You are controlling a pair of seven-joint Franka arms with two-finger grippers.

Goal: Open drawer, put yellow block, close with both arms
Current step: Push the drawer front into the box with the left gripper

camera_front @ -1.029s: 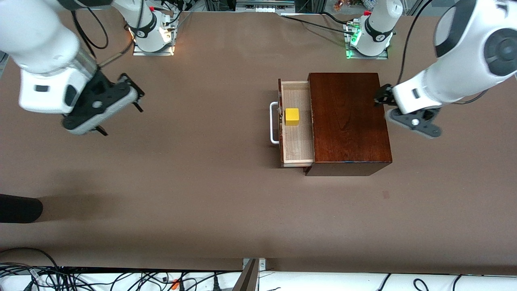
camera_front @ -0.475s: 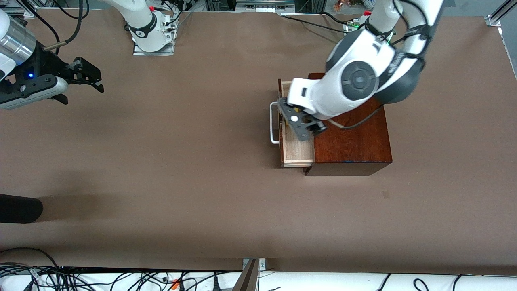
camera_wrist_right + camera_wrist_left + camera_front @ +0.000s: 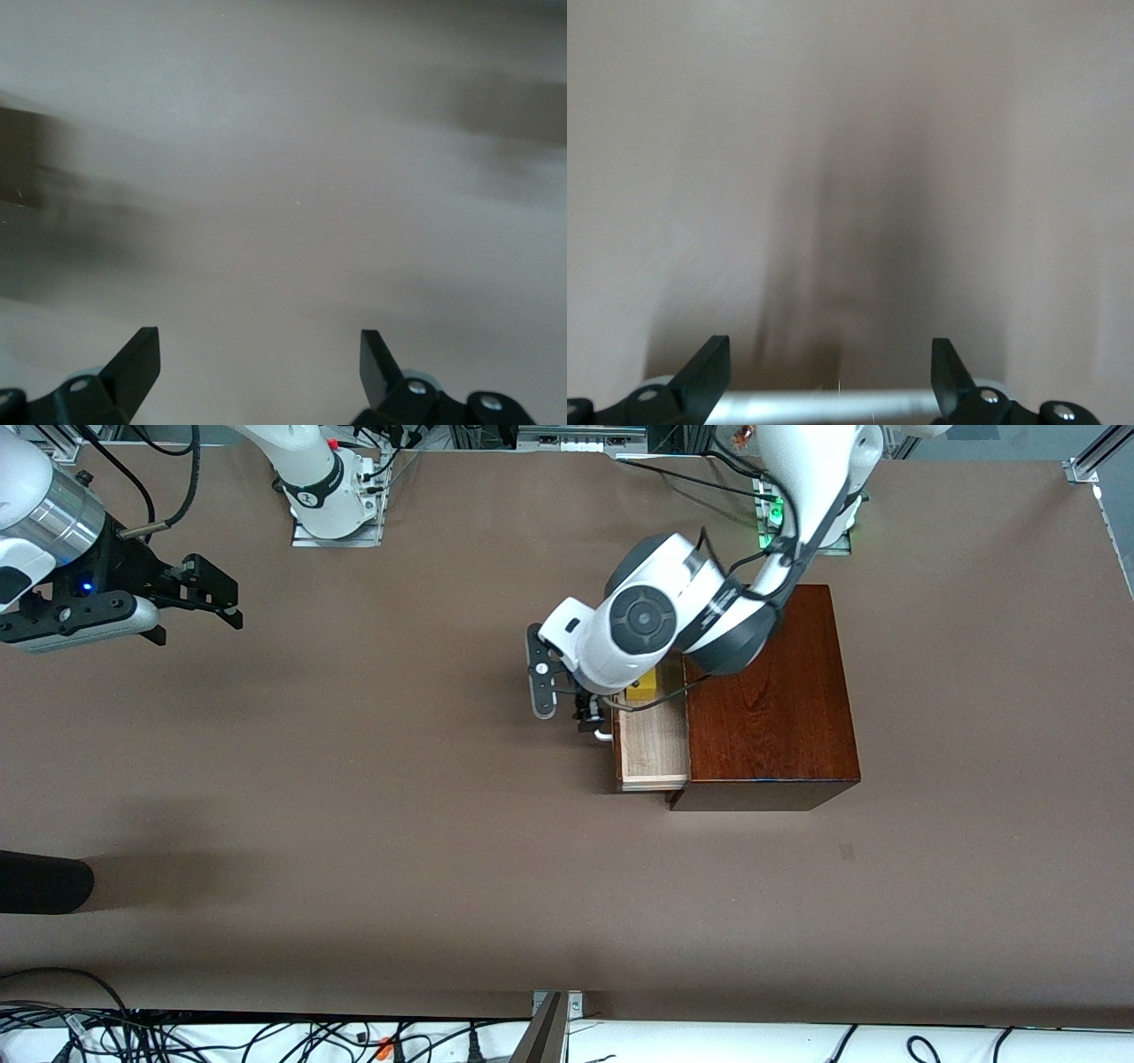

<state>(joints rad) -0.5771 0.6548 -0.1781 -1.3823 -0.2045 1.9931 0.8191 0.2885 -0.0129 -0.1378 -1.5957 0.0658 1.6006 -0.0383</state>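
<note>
Drawer is already pulled out of the dark wooden box and the yellow block sits inside it on the pale wood, partly hidden under the left arm, so only the closing looks left. Left gripper is down at the drawer's front with its fingers spread wide; in the left wrist view the white bar handle runs across between them, not clamped. Right gripper waits over bare table toward the right arm's end, jaws open and empty. Block is a small bright cube, far smaller than the box.
</note>
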